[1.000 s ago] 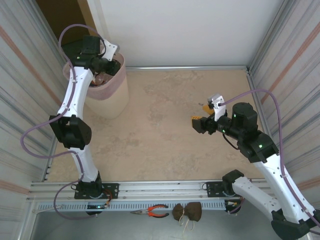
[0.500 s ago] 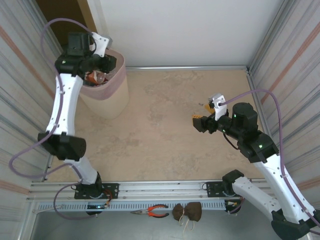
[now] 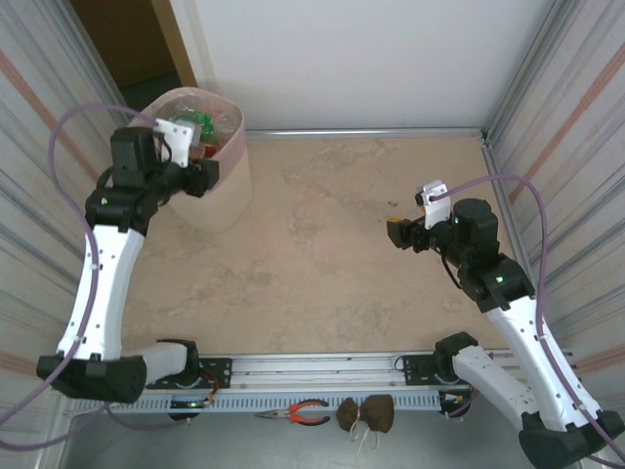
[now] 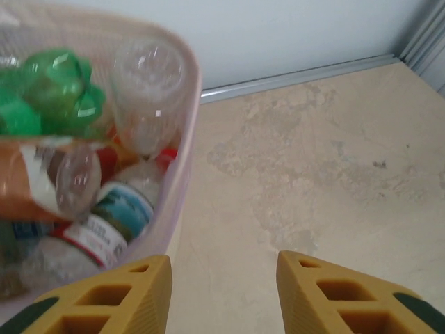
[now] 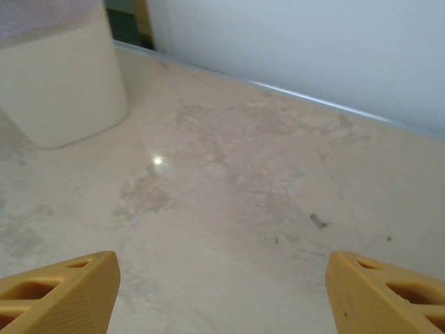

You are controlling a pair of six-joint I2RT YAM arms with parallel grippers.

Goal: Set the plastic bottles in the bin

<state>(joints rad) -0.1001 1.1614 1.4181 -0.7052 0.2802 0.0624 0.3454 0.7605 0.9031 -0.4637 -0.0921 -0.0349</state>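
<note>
The bin (image 3: 223, 200), beige with a pink bag over its rim, stands in the far left corner. Several plastic bottles (image 3: 200, 125) lie inside it. In the left wrist view I see a green bottle (image 4: 55, 90), a clear one (image 4: 146, 90) and labelled ones behind the bin's rim (image 4: 188, 139). My left gripper (image 3: 200, 174) (image 4: 222, 296) hovers just outside the bin's near right side, open with only bare floor between its jaws. My right gripper (image 3: 395, 234) (image 5: 222, 289) hangs wide open over the floor at the right, holding nothing. The bin (image 5: 62, 90) is far to its left.
Corrugated metal walls close in both sides and a white wall the back. Along the near edge runs a metal rail (image 3: 322, 366), with orange-handled pliers (image 3: 298, 412) and a brown bundle (image 3: 366, 414) below it. A tiny dark speck (image 3: 391, 217) lies on the floor.
My left arm has drawn back out of the bin towards the near side, and its jaws have parted a little. The right gripper has shifted slightly right and opened wider.
</note>
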